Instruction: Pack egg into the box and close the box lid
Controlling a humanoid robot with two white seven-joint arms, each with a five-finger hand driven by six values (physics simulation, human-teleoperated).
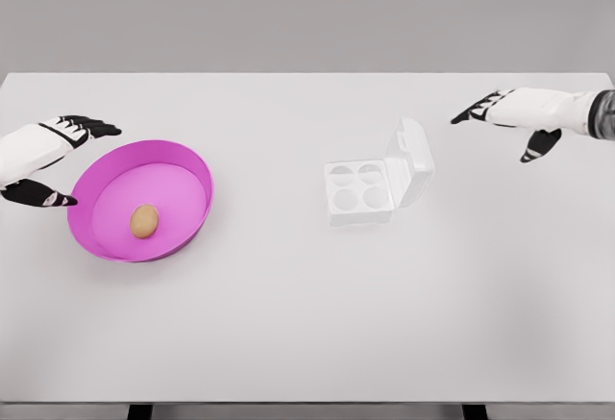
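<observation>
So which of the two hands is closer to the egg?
The left hand, open beside the pink bowl holding the egg. The right hand hovers far across the table, beyond the egg box.

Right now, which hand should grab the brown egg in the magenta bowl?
Left. The left hand hovers open at the magenta bowl rim, close to the brown egg. The right hand is across the table, beyond the open white egg box.

Two white robot arms end in the left hand and right hand, both white with black fingers; grey band at the right wrist.
</observation>
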